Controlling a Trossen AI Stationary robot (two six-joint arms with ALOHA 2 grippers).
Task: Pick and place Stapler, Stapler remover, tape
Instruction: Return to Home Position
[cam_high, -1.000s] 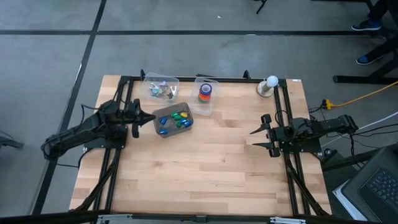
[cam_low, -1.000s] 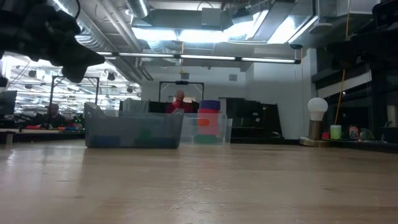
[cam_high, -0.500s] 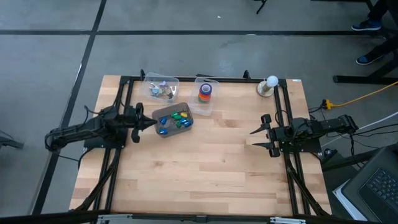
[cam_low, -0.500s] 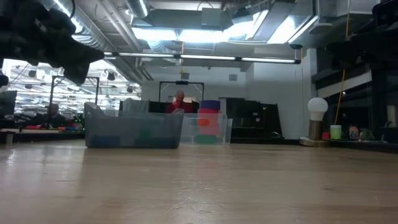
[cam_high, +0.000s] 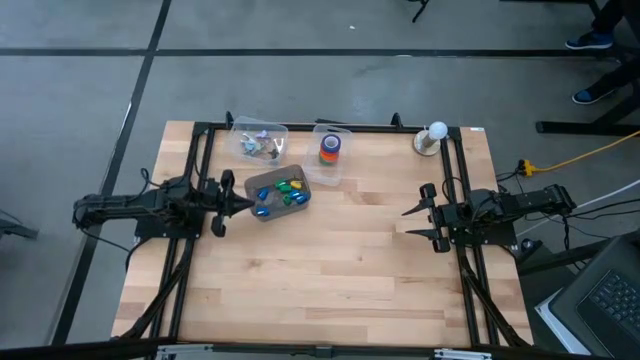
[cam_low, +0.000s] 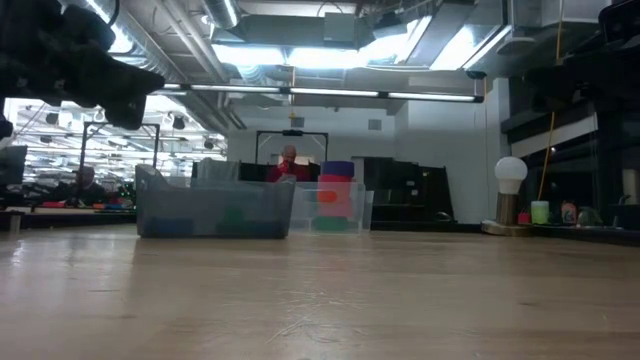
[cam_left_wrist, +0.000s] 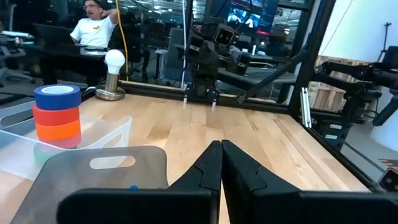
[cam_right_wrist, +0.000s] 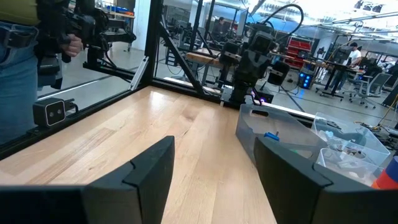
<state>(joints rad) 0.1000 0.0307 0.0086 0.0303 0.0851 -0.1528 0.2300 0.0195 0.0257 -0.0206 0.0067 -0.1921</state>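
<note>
Sorting looks done: left gripper (cam_high: 234, 203) closed, empty, just beside the dark bin (cam_high: 272, 175) holding the staplers (cam_high: 284, 192), tape stack (cam_high: 330, 148) in clear tray (cam_high: 331, 178) behind the bin, right gripper (cam_high: 408, 222) open, well apart from it, seemingly parked.

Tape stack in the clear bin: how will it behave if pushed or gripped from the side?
The tape stack looks like loose rolls piled flat, so a side push would probably shear or topple it. Freed rolls are round and may roll, though the walls of the clear bin should contain them.
</note>
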